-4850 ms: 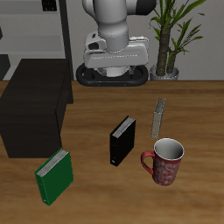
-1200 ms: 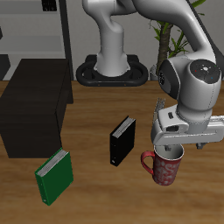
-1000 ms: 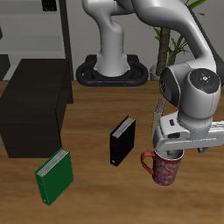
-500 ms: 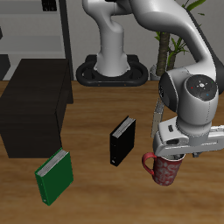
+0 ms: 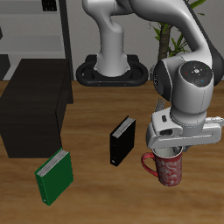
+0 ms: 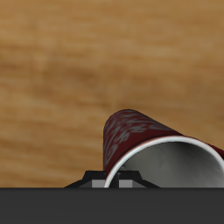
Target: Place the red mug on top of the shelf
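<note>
The red mug (image 5: 169,170), dark red with pale speckles and a side handle, is upright near the table's front edge. My gripper (image 5: 172,154) reaches straight down onto its rim and is shut on the rim, one finger inside the mug. In the wrist view the mug (image 6: 140,140) is close up at the lower right, showing its grey inside and rim against my gripper (image 6: 118,181). The shelf (image 5: 31,109), a large matte black cabinet with a flat top, stands across the table from the mug and farther back.
A black book (image 5: 122,140) stands between mug and shelf. A green book (image 5: 52,177) stands near the front edge before the shelf. A pale grey rack (image 5: 35,31) and a potted plant (image 5: 171,31) stand at the back beside the robot's base (image 5: 112,70).
My gripper came down over the mug from above and closed on its rim. The mug has shifted very slightly; the books have not moved.
</note>
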